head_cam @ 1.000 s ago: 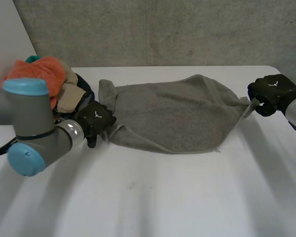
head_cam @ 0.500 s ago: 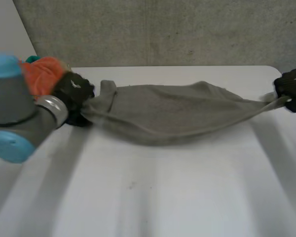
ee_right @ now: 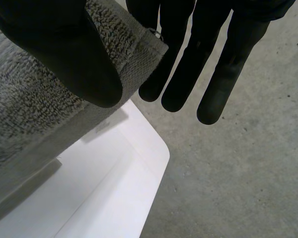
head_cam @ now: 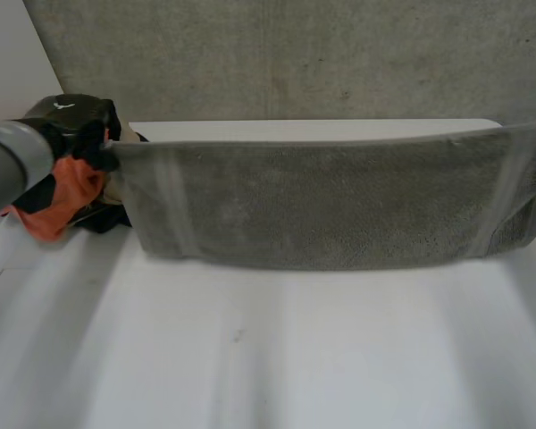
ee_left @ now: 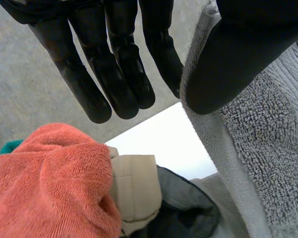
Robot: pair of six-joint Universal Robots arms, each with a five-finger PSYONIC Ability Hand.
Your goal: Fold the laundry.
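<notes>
A grey towel [head_cam: 322,201] hangs stretched wide above the white table [head_cam: 268,357], its top edge taut between my two hands. My left hand [head_cam: 67,121] holds the towel's top left corner, up beside the laundry pile. In the left wrist view the thumb [ee_left: 238,49] presses the towel's edge [ee_left: 268,148] against the straight fingers [ee_left: 114,64]. In the right wrist view my right hand's thumb [ee_right: 54,54] pinches the towel's top right corner [ee_right: 131,47] against its fingers [ee_right: 208,59], out past the table's right end.
A pile of laundry sits at the table's left end: an orange cloth [head_cam: 58,201] [ee_left: 44,188], a beige piece [ee_left: 134,193] and a dark garment [ee_left: 188,208]. The table's rounded corner [ee_right: 149,163] and the grey floor [ee_right: 238,173] lie below my right hand.
The towel lay bunched on the table. The left hand closed on its corner, both hands rose and drew apart, and the towel now hangs flat and taut.
</notes>
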